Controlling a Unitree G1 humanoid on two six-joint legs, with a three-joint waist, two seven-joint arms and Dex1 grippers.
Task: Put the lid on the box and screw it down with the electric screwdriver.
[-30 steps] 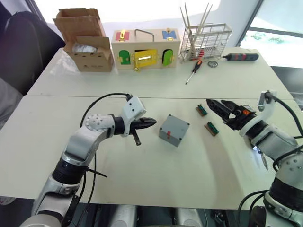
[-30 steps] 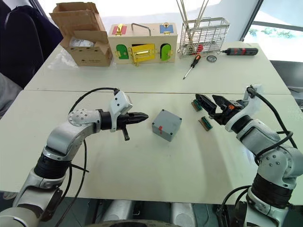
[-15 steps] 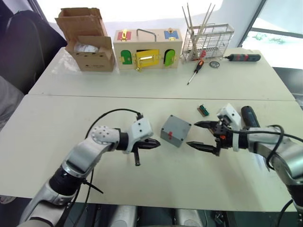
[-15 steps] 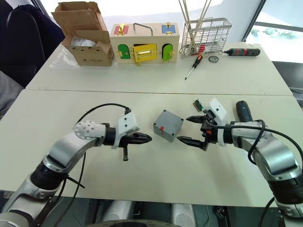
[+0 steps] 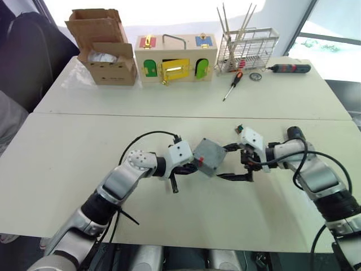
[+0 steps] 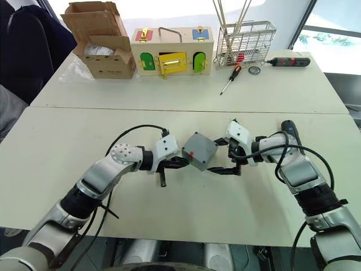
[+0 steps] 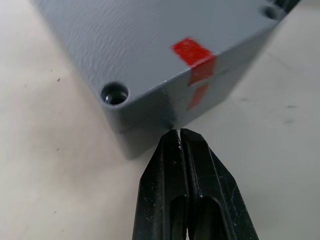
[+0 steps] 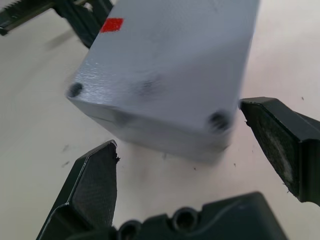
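The grey box lies mid-table, tilted, with a red mark across a seam. Above that seam, the lid with corner screw holes sits on the box. My left gripper is shut with nothing in it, and its tip touches the box's near-left corner. My right gripper is open, and its fingers flank the box's right end without pressing it. The electric screwdriver lies on the table just behind my right forearm, partly hidden.
Along the far table stand a cardboard carton, a wooden box with coloured doors and a wire rack. A red-and-black screwdriver and a black tool with red bands lie nearby. A small green part sits behind the right gripper.
Both grippers have closed in on the box. The left tip now touches its corner, and the open right gripper has slid left until its fingers straddle the box's right end.
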